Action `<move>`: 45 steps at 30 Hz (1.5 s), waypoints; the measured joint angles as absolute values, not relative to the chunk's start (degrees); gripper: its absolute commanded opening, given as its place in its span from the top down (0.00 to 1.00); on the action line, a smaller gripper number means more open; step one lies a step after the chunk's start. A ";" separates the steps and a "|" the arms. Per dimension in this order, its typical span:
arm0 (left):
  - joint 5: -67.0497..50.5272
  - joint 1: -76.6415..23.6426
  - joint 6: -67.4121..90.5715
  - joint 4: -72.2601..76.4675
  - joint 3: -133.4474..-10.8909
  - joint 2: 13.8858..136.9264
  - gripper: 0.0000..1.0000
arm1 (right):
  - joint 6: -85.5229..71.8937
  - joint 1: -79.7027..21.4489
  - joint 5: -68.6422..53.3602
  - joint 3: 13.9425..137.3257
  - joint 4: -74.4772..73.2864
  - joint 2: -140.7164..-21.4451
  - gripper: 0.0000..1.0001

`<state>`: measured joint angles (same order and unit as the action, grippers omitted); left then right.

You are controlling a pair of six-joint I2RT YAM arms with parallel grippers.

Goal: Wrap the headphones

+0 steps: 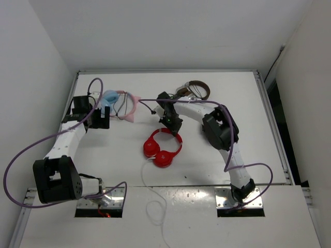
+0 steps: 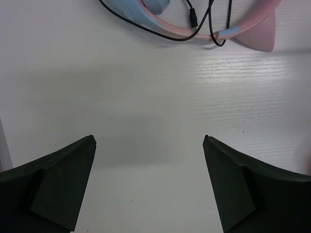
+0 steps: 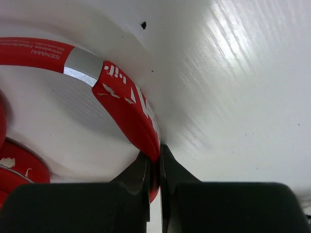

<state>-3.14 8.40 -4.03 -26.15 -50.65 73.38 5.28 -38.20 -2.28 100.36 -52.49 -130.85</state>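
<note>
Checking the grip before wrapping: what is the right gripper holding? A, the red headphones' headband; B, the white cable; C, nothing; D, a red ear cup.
A: the right wrist view shows the right gripper shut on the headband of the red headphones.

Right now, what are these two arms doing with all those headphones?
The right gripper is clamped on the headband of the red headphones, which lie in the middle of the table with their white cable trailing toward the near edge. The left gripper hangs open over bare table near a pink-and-blue pair, holding nothing. A brown pair lies at the far edge.
</note>
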 measured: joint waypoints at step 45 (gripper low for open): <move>-21.89 -37.52 -18.61 -37.01 -48.75 75.22 0.28 | -19.09 -16.53 -4.56 95.53 -43.77 -110.67 1.00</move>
